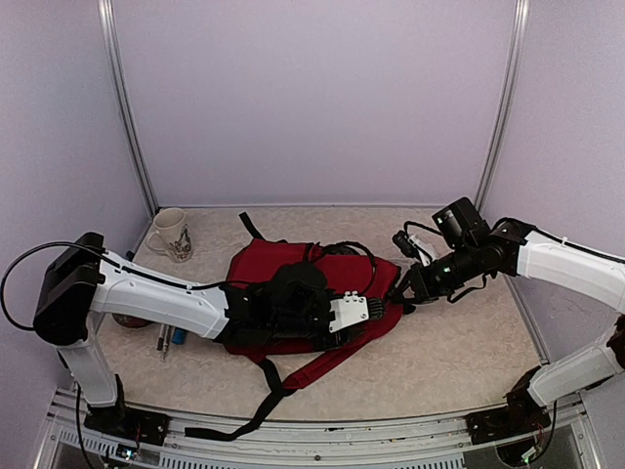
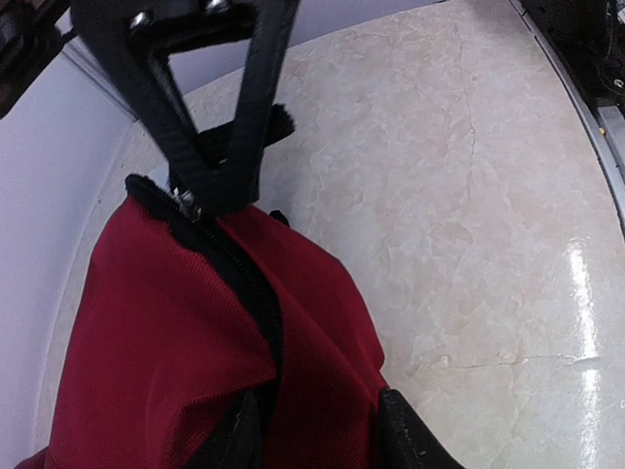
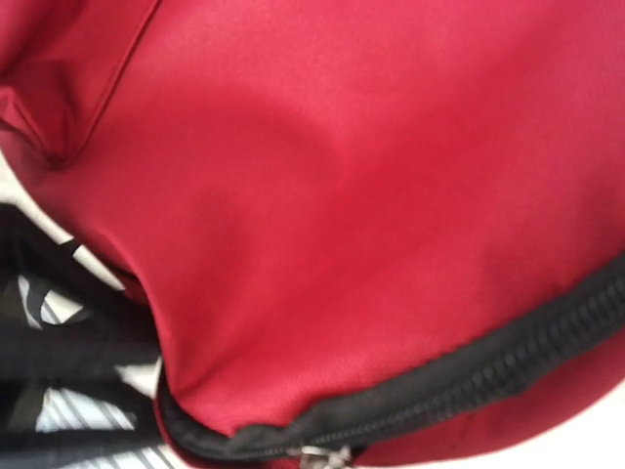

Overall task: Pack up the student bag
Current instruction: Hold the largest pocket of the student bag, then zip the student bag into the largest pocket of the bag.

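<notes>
okay: the student bag (image 1: 322, 269) lies flat mid-table, long axis roughly 9 to 3 o'clock, one strap trailing toward 6. pens (image 1: 166, 337) at 9 o'clock lie outside it, so packing looks unfinished. left gripper (image 2: 217, 191) sits at the zipper (image 2: 210, 230) end, grip unclear. right gripper (image 1: 402, 293) is closed at the bag's 3 o'clock edge.

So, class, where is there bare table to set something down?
Widest bare patch: table's near right, between student bag and right arm. A narrower strip runs behind the bag, right of the mug. Near left is crowded: left arm, small items, bag strap.
</notes>
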